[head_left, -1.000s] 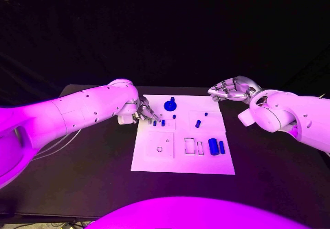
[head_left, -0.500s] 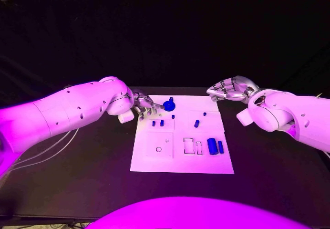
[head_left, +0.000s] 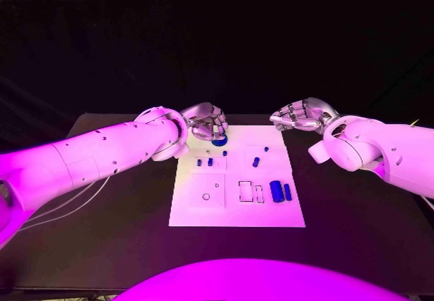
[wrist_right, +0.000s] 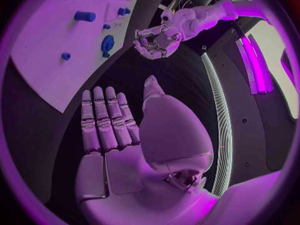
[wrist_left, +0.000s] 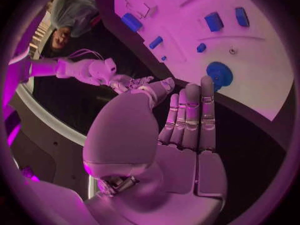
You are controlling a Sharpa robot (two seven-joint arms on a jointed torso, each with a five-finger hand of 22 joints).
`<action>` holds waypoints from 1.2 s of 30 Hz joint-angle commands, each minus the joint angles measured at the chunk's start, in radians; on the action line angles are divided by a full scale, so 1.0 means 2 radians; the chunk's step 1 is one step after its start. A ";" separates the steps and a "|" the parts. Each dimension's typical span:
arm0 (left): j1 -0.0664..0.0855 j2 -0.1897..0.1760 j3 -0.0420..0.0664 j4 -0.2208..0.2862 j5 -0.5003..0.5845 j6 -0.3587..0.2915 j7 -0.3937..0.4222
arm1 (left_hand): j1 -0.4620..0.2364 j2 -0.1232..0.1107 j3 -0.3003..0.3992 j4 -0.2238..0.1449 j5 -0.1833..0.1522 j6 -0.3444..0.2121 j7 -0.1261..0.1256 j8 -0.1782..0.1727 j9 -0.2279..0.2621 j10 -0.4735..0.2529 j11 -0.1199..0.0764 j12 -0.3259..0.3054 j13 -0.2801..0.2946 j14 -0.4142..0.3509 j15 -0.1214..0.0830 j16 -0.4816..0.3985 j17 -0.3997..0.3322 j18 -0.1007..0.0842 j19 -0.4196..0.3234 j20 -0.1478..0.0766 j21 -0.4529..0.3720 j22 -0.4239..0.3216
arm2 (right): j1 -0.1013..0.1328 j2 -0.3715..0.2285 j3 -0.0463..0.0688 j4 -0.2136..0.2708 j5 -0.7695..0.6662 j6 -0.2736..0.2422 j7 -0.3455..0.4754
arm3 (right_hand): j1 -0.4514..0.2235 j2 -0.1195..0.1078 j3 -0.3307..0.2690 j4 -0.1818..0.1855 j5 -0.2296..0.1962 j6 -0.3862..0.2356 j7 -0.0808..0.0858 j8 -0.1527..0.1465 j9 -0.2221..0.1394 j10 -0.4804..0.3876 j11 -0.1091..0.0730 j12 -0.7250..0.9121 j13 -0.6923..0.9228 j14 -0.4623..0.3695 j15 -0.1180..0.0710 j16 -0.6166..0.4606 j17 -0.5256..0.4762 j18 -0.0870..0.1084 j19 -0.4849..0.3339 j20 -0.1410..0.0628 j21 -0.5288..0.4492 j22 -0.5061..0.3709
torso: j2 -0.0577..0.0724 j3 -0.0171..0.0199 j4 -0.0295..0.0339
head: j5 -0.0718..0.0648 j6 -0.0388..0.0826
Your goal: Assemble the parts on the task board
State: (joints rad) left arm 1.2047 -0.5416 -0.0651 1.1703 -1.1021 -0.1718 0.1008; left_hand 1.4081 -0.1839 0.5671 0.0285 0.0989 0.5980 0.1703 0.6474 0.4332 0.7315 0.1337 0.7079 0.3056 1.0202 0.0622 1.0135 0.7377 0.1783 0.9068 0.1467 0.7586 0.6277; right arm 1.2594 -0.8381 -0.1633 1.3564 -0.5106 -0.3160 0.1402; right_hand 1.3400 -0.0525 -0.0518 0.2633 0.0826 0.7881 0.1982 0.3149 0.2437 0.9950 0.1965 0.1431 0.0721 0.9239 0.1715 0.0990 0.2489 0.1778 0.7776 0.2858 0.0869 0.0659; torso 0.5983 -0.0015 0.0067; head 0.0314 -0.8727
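The white task board (head_left: 237, 212) lies mid-table. On it are a round blue disc (head_left: 220, 142) at its far edge, two small blue pegs (head_left: 204, 162), a slanted peg (head_left: 256, 162) and two larger blue cylinders (head_left: 281, 192). My left hand (head_left: 206, 128) hovers above the board's far left corner, just beside the disc, with partly curled fingers (wrist_left: 187, 120) and nothing in it. My right hand (head_left: 298, 116) hangs off the board's far right corner, its fingers (wrist_right: 103, 120) also partly curled and empty. In the wrist views the disc (wrist_left: 219, 74) (wrist_right: 107, 43) lies beyond the fingertips.
Shallow rectangular recesses (head_left: 249, 191) and a small round hole (head_left: 206, 196) mark the board's near half. Black tabletop (head_left: 108, 219) surrounds the board. A person stands at the rim of the left wrist view, touching nothing.
My left hand has risen from the board's left edge by the two small pegs and moved toward the far edge, beside the blue disc. The right hand has barely moved.
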 commanded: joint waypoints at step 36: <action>-0.022 0.082 -0.014 -0.095 -0.198 0.047 -0.008 | -0.007 -0.006 -0.004 -0.009 -0.009 0.103 -0.011 -0.095 -0.068 0.056 -0.007 -0.077 -0.080 0.042 -0.007 0.090 0.003 0.003 0.016 -0.003 0.038 0.029 | 0.000 0.004 0.000 0.002 -0.013 -0.013 0.007 | 0.013 0.011 0.010 -0.009 -0.003 0.003 0.025 -0.005 0.006 -0.002 0.000 -0.005 -0.004 0.006 0.000 0.002 -0.005 0.002 0.011 0.000 0.003 0.002 | 0.000 -0.0003 -0.0003 | -0.006 0.000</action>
State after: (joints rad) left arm 1.1602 -0.3818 -0.0928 0.9796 -1.4925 -0.0863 0.0906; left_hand 1.3951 -0.2022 0.5301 0.0177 0.0865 0.7989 0.1498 0.4700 0.3070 0.8228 0.1249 0.5632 0.1568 1.1007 0.0462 1.1735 0.7287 0.1787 0.9344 0.1412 0.8314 0.6840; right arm 1.2593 -0.8317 -0.1631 1.3583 -0.5358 -0.3433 0.1511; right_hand 1.3596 -0.0329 -0.0517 0.2632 0.0826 0.7881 0.1982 0.3149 0.2437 0.9950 0.1965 0.1431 0.0721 0.9240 0.1715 0.0991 0.2483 0.1777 0.7791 0.2874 0.0869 0.0659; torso 0.5990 -0.0026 0.0060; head 0.0193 -0.8727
